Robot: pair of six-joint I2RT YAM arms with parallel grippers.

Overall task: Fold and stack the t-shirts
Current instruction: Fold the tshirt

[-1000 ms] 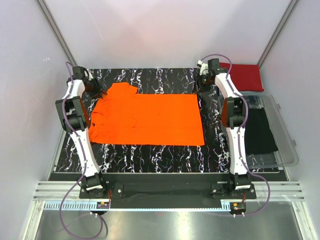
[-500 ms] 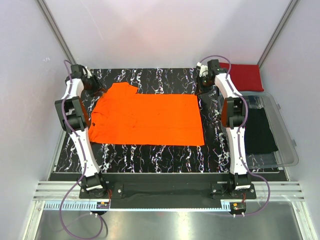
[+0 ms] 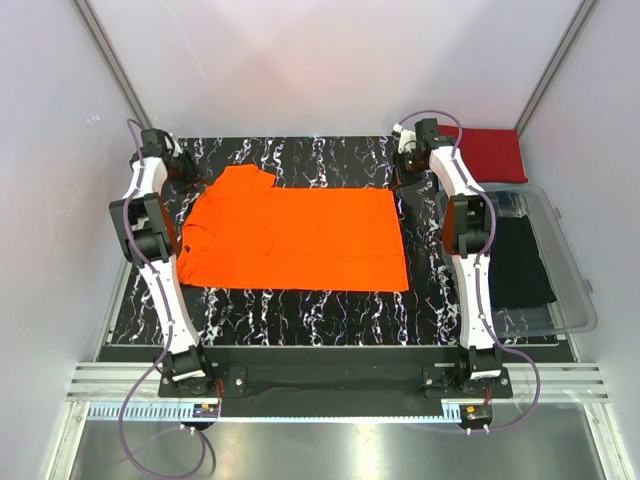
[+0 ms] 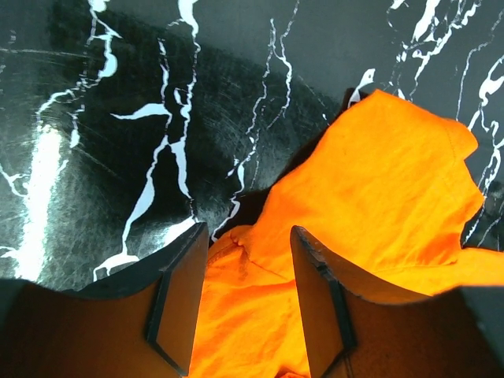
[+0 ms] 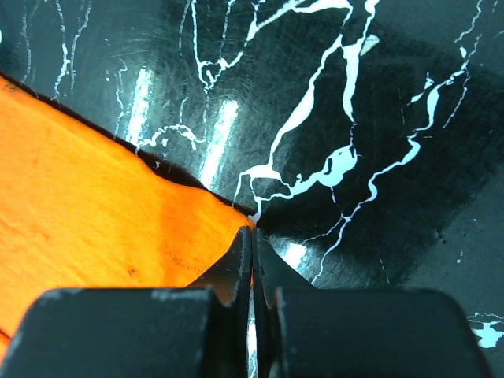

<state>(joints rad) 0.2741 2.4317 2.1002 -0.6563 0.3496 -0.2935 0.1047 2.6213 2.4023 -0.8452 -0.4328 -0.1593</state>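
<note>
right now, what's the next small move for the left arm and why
Probably close the left gripper: its jaws stand open with a fold of the orange t-shirt between them, while the right gripper looks shut on the shirt's other far corner.

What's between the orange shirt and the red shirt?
In the top view, the right arm and a strip of the black marbled table lie between the orange shirt and the red shirt.
</note>
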